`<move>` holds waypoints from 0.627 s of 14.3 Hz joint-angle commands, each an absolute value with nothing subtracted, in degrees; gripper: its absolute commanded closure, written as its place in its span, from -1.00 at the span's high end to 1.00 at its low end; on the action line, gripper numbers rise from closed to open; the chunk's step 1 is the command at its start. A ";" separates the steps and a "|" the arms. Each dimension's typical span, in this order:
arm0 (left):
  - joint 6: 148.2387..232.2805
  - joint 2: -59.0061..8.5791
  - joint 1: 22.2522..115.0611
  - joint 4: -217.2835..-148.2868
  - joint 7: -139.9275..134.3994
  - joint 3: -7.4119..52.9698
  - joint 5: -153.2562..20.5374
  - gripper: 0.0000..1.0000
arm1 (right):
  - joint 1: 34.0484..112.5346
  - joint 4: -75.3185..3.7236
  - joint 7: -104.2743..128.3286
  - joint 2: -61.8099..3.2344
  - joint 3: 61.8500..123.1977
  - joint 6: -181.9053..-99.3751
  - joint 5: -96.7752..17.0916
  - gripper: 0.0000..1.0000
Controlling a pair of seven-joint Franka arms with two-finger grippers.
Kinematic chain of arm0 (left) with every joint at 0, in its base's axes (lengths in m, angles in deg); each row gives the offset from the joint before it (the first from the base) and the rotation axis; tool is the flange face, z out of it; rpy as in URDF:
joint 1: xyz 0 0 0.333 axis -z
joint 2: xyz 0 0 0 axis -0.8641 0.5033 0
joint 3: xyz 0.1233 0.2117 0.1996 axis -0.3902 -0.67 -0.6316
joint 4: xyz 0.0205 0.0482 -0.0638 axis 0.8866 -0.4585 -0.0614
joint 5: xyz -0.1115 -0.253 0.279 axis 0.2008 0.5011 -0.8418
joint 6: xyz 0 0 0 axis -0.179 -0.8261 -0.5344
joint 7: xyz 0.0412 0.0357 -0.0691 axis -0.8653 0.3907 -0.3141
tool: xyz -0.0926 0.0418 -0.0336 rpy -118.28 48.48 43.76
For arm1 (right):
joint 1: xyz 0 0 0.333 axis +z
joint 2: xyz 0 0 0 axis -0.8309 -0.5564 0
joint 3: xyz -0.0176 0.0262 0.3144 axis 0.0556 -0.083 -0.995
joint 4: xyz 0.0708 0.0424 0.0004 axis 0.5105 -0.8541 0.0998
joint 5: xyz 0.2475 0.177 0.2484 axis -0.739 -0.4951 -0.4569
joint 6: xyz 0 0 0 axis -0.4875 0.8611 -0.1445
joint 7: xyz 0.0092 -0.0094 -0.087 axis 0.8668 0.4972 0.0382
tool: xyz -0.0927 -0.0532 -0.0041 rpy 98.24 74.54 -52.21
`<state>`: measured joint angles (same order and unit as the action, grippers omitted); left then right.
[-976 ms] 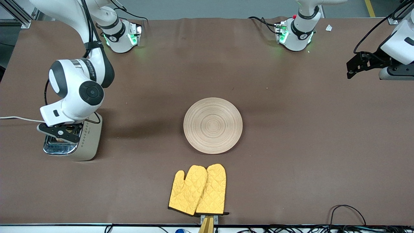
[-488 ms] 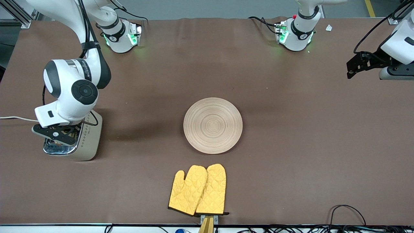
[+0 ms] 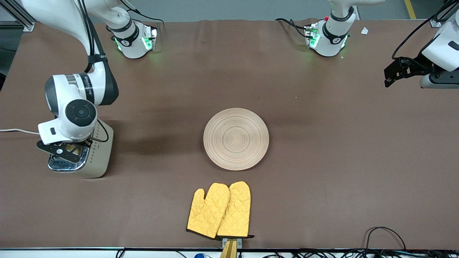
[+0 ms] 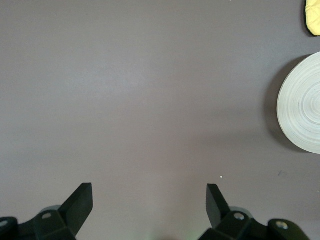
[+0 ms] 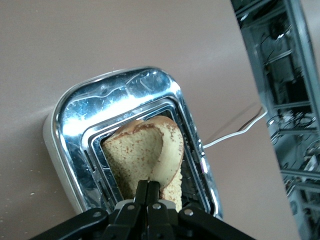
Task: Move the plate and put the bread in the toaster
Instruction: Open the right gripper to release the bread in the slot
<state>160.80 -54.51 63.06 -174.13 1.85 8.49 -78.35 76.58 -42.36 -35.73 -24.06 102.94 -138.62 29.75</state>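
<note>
The cream toaster (image 3: pixel 98 157) stands at the right arm's end of the table. My right gripper (image 3: pixel 66 150) hangs right over its chrome top (image 5: pixel 110 105). In the right wrist view the fingertips of the right gripper (image 5: pixel 148 184) are pressed together on the upper edge of the brown speckled bread (image 5: pixel 140 152). The slice curls and leans, with its lower part inside a slot. The wooden plate (image 3: pixel 236 139) lies bare at the table's middle and also shows in the left wrist view (image 4: pixel 302 110). My left gripper (image 3: pixel 387 76) waits open above the left arm's end of the table, and nothing is between its fingers (image 4: pixel 150 192).
A pair of yellow oven mitts (image 3: pixel 219 209) lies nearer to the front camera than the plate. The toaster's white cord (image 3: pixel 18 131) runs off the table's edge. Cables lie along the front edge (image 3: pixel 383 236).
The right arm's wrist has shifted a little over the toaster toward the table's end, with its closed fingertips at the bread. The left arm and the plate have not moved.
</note>
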 commanded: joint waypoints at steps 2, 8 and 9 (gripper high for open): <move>161.08 -55.84 63.03 -175.36 2.98 8.41 -77.64 1.00 | 73.25 -37.60 -24.78 -25.34 102.46 -137.18 19.88 0.15; 160.99 -55.85 63.21 -175.18 2.98 8.50 -77.64 1.00 | 71.31 -30.92 -17.26 -24.11 102.81 -129.53 17.57 0.77; 160.99 -55.76 63.21 -174.92 2.98 8.50 -77.72 1.00 | 71.22 -29.86 -17.26 -23.41 102.89 -128.74 17.31 0.84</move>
